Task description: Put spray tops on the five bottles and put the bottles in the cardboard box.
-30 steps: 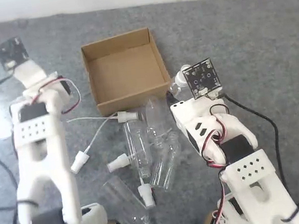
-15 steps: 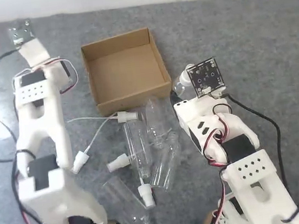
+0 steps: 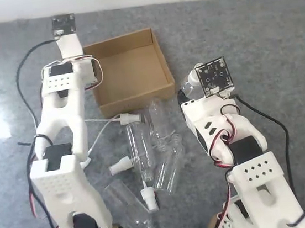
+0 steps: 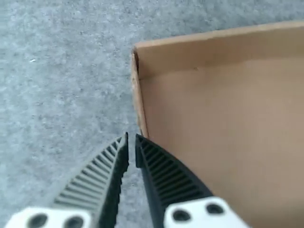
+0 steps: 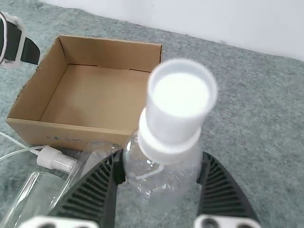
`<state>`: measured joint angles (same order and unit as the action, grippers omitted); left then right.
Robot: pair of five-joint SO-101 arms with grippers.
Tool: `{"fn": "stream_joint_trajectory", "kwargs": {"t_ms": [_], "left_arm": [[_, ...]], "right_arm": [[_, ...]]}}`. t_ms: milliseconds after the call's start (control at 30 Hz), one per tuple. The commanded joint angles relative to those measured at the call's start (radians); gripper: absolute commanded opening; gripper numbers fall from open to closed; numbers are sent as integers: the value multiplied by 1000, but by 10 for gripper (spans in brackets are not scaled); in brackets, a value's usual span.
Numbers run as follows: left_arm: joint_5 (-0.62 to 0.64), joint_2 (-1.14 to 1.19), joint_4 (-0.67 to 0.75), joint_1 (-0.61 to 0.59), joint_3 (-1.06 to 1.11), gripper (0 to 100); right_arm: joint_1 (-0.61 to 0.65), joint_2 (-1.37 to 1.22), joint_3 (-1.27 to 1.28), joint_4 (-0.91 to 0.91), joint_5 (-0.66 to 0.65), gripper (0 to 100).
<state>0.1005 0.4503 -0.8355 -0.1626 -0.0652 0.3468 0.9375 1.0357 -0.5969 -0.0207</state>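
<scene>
Right claw [image 5: 161,159] clamped on a clear bottle [image 5: 156,183], white spray top [image 5: 178,102] poking up past its tips, cardboard box [image 5: 61,129] just beyond; left claw [image 4: 131,138] pinched nearly together on nothing, tips right at the box's side wall near a corner

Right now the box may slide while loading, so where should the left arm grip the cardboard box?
Probably the cardboard box wall beside the left gripper, top edge, from above, jaws astride it: it stands thin, upright, bare both sides.
</scene>
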Motion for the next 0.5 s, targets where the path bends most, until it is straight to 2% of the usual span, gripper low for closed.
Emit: {"fn": "stream_joint_trajectory", "kwargs": {"t_ms": [0, 200, 467], "left_arm": [[-11, -15, 5, 25, -53, 19], [-54, -21, 5, 48, -53, 19], [11, -15, 5, 0, -114, 19]], "right_arm": [[-13, 12, -12, 19, 6, 117], [-12, 12, -12, 18, 6, 115], [-10, 12, -12, 16, 6, 115]]}}
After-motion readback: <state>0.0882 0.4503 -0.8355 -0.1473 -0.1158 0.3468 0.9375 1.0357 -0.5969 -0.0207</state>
